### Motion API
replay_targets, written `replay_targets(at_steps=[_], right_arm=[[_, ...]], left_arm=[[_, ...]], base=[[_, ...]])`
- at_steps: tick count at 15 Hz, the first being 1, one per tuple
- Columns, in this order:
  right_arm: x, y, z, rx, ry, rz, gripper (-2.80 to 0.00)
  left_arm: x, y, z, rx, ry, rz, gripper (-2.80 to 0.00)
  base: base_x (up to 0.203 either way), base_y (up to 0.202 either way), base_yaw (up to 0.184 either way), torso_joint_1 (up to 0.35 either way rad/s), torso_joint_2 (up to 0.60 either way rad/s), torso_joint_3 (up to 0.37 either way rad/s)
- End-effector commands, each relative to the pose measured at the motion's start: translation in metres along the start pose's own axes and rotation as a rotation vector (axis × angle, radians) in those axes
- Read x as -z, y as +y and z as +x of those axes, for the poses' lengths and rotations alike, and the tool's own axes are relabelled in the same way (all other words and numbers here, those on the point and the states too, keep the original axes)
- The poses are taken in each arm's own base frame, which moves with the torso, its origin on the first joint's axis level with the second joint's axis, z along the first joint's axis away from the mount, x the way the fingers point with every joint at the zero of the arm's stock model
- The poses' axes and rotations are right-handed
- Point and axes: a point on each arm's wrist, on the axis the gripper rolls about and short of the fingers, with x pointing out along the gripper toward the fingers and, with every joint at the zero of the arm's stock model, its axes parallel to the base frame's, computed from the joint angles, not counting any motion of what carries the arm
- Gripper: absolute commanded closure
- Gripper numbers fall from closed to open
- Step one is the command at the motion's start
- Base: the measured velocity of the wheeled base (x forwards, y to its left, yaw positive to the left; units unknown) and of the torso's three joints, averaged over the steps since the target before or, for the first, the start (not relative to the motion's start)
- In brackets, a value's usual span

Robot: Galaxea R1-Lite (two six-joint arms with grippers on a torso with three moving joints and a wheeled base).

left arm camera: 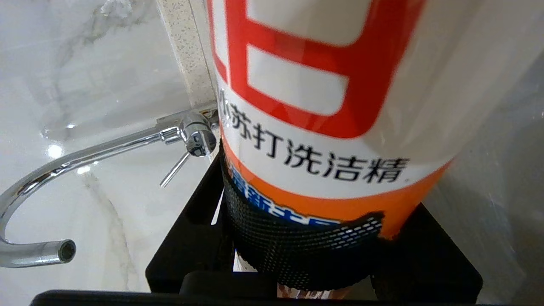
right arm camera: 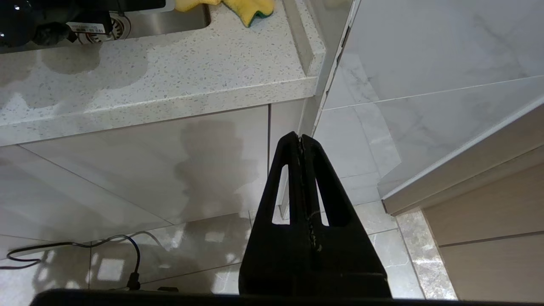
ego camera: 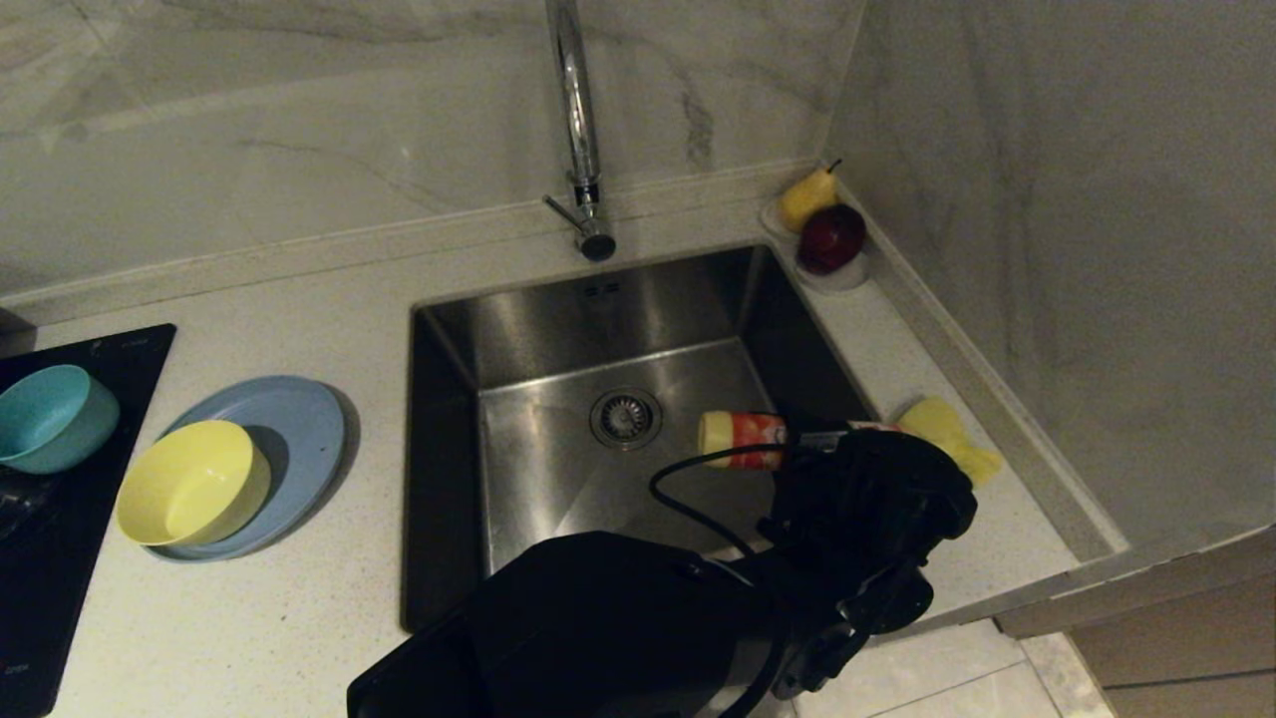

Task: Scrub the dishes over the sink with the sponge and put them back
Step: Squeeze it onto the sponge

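My left gripper (ego camera: 797,439) reaches across the sink (ego camera: 518,329) and is shut on a white and orange detergent bottle (ego camera: 743,439), held level above the basin's right side. In the left wrist view the bottle (left arm camera: 323,106) fills the space between the black fingers (left arm camera: 191,238). The yellow sponge (ego camera: 947,439) lies on the counter right of the sink, just beyond that hand. At the left a pale yellow bowl (ego camera: 194,484) sits on the light-blue plate (ego camera: 299,429), and a teal bowl (ego camera: 50,414) rests on the black hob. My right gripper (right arm camera: 301,140) hangs shut below the counter edge.
The chrome tap (ego camera: 578,120) rises behind the basin, and the drain strainer (ego camera: 625,417) lies in its floor. A small dish with a yellow pear (ego camera: 805,196) and a red apple (ego camera: 830,237) stands in the back right corner by the wall. The hob (ego camera: 60,558) fills the left edge.
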Motion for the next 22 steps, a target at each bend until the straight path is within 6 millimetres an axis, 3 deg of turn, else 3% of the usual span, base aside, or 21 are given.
replay_targets(at_steps=[1, 7, 19, 22], right_arm=[[0.000, 0.000, 0.000, 0.000, -0.003, -0.001, 0.00], [0.000, 0.000, 0.000, 0.000, -0.002, -0.001, 0.00], [0.000, 0.000, 0.000, -0.002, -0.002, -0.001, 0.00], [0.000, 0.000, 0.000, 0.000, 0.000, -0.002, 0.00]], left_arm=[[0.000, -0.002, 0.000, -0.001, 0.007, 0.004, 0.00], [0.003, 0.009, 0.004, -0.023, 0.026, -0.056, 0.00], [0.006, 0.005, 0.007, -0.017, 0.109, -0.042, 0.00], [0.008, 0.017, 0.006, -0.046, 0.107, -0.123, 0.00]], base=[[0.000, 0.000, 0.000, 0.000, 0.00, 0.000], [0.000, 0.000, 0.000, 0.000, 0.00, 0.000], [0.000, 0.000, 0.000, 0.000, 0.00, 0.000], [0.000, 0.000, 0.000, 0.000, 0.00, 0.000]])
